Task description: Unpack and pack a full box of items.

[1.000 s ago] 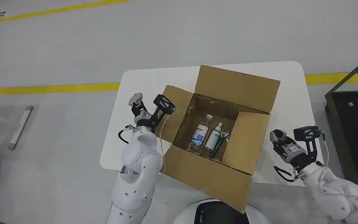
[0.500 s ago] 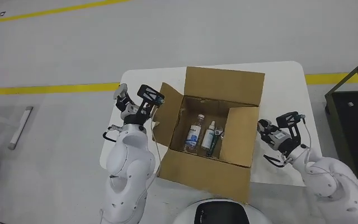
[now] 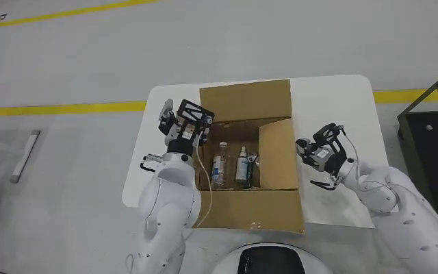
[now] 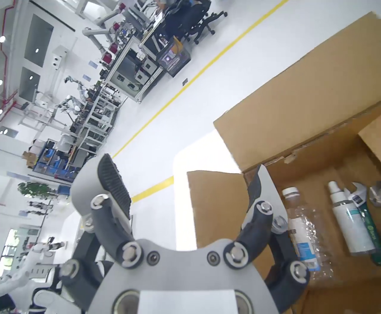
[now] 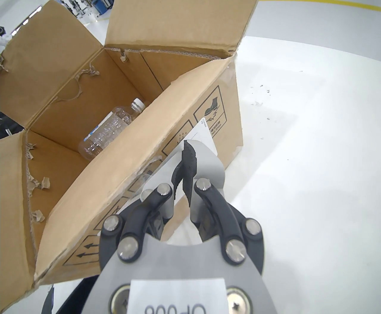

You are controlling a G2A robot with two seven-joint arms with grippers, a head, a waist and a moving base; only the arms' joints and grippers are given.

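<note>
An open cardboard box (image 3: 246, 103) stands mid-table with its flaps spread. Inside lie a clear plastic bottle (image 3: 219, 164), a white bottle (image 3: 241, 164) and a green-handled wrench (image 3: 252, 168). My left gripper (image 3: 181, 113) is open at the box's left side. In the left wrist view the left flap (image 4: 214, 202) stands between the fingers of that gripper (image 4: 187, 184), with the clear bottle (image 4: 300, 232), white bottle (image 4: 348, 220) and wrench (image 4: 361, 205) beyond. My right gripper (image 3: 306, 147) is shut, with nothing in it, just outside the box's right wall (image 5: 166, 142).
The white table (image 3: 335, 96) has bare surface to the right of the box (image 5: 297, 148). A dark green cart (image 3: 417, 151) stands off the table's right edge. A yellow line (image 3: 68, 108) runs across the floor behind.
The box has turned square to the table and shifted left. My right gripper moved left up to the box's right wall; my left gripper came in at the left flap.
</note>
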